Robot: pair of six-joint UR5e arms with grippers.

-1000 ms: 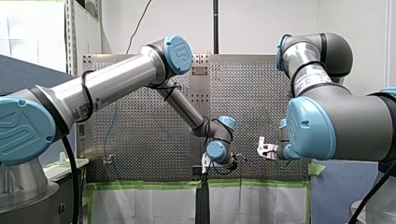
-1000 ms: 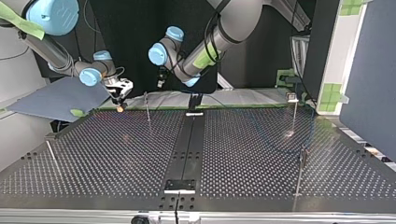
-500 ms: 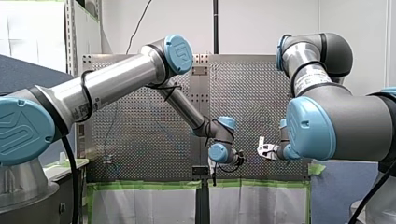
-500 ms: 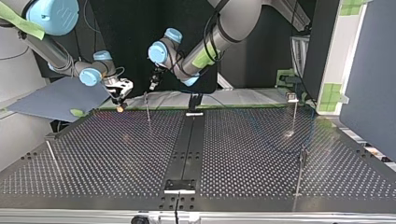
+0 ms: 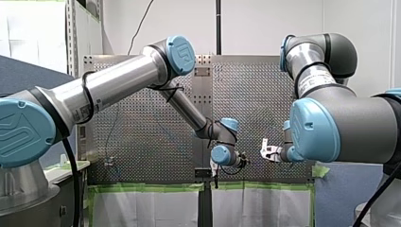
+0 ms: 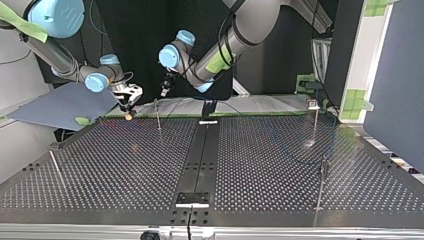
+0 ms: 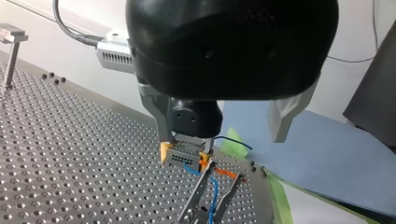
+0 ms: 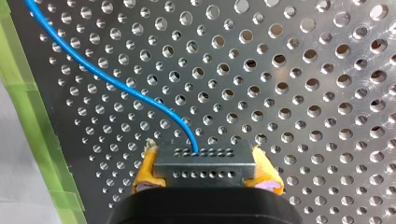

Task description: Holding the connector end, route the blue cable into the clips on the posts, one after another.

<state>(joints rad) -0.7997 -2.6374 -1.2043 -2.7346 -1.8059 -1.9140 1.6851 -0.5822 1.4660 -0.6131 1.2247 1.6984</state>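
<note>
A grey perforated connector block (image 8: 204,161) is clamped btwn the yellow pads (image 8: 144,175) of the right gripper (image 8: 205,179), low over the perforated metal table (image 8: 303,93), w/ the blue cable (image 8: 116,84) curving away; the left gripper (image 7: 219,139) is held spread & empty. To seat the cable in the forked metal clip (image 7: 196,191) near it, the block should be kept level & drawn low so the cable is pulled taut btwn the prongs (image 7: 229,193). The clip's base is cut off, full seating cannot be told, & the cable's far run is barely made out.
</note>
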